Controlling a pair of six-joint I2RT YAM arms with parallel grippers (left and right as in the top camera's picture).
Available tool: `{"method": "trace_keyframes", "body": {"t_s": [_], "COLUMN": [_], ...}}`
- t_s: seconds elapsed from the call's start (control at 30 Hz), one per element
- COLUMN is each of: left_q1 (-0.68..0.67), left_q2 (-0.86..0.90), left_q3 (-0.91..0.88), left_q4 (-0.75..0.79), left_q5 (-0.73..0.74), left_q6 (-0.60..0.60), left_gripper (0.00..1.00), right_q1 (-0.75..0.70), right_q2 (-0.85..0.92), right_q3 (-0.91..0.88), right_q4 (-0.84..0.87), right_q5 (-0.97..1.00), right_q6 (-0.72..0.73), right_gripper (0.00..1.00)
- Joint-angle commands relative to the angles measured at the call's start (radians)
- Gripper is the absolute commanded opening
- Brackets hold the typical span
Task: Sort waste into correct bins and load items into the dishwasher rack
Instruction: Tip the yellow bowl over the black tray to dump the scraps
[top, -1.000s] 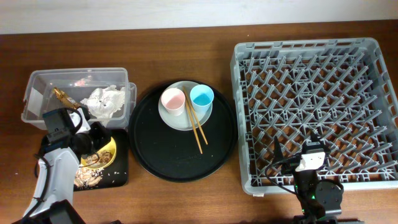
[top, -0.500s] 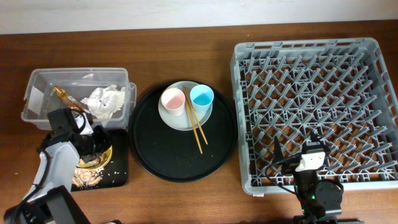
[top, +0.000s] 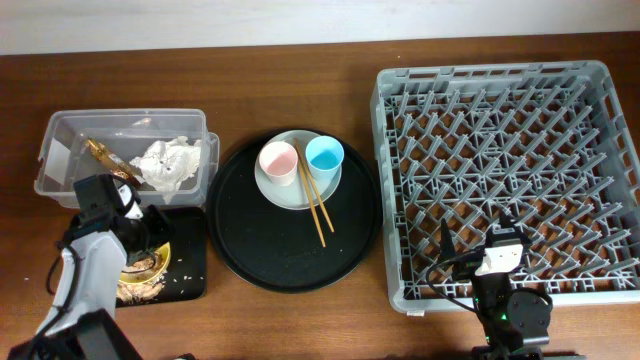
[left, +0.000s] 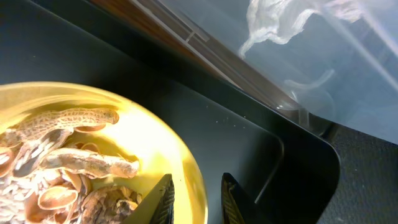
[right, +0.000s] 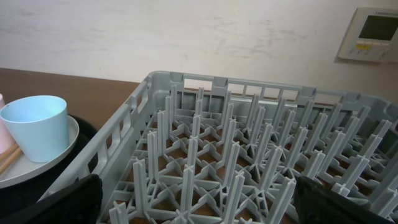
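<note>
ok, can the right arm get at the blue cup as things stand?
Probably not straight across: the right gripper sits low by the front of the dishwasher rack, whose left wall stands between it and the light-blue cup. The way over the wall looks free; reach uncertain.

- No text, brand, number or sign can be read in any view.
- The white label (top: 57, 159) on the clear plastic tub (top: 125, 115) shows no legible writing from overhead.
- The wall control panel (right: 374, 34) has a dark display, too blurred to read.
</note>
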Motion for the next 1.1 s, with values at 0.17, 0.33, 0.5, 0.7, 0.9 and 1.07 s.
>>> {"method": "trace_keyframes", "body": {"t_s": [0.17, 0.33, 0.5, 0.7, 0.9, 1.07], "left_q1": [0.0, 0.001, 0.232, 0.513, 0.588, 0.701], "left_q2": [0.081, -0.113, -0.269, -0.1, 0.149, 0.153], "left_q3": [0.019, 0.09, 0.092, 0.091, 0.091, 0.091], "left_q4": [-0.006, -0.163, -0.19, -0.195, -0.189, -0.352], "left_q5": [0.023, 0.102, 0.712, 1.24, 1.418, 1.418], "left_q6": [0.001, 0.002, 0.146, 0.261, 0.357, 0.423], "left_gripper": [0.02, 0.01, 0.0, 0.0, 0.0, 0.0], "right_q1": [-0.006, -0.006, -0.006, -0.006, -0.006, -0.006], "right_q2": [-0.004, -0.004, -0.004, -0.004, -0.004, -0.004], "right_q3": [-0.005, -0.005, -0.005, -0.005, -0.005, -0.005], "right_q4": [-0.003, -0.003, -0.003, -0.003, -0.003, -0.004], "right_q5": [-0.009, -0.009, -0.009, -0.009, -0.009, -0.009], "right_q6": [0.007, 0.007, 0.007, 0.007, 0.007, 0.007], "right_gripper": [0.98, 0.98, 0.98, 0.98, 0.98, 0.98]}}
